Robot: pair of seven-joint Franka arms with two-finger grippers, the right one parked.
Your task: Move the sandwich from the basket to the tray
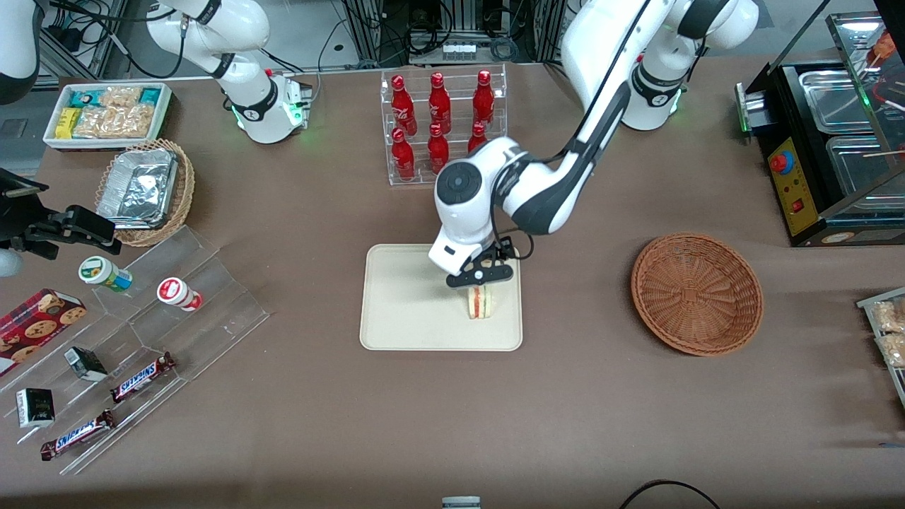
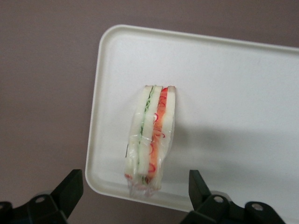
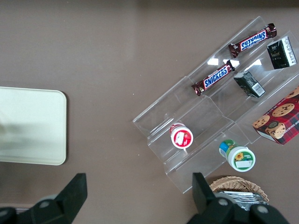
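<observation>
The sandwich (image 1: 480,302) stands on its edge on the tray (image 1: 403,304), near the rim toward the working arm's end, its filling stripe facing up. The wrist view shows it in clear wrap, the red and green layers running along its length, close to the tray's rim but fully on it. The claw (image 1: 483,274) is already well above it with its fingers (image 2: 69,189) spread wide and touching nothing, which reads as a release: the sandwich looks set down and let go, and it stays upright on its own base. Judging from this, the placing is done and only the arm's retreat remains; the lift can no longer clip the wedge and tip it flat. The basket (image 1: 696,293) sits empty on the tabletop (image 1: 565,424), well apart toward the working arm's end. A rack of red bottles (image 1: 442,120) stands farther from the front camera than the tray.
</observation>
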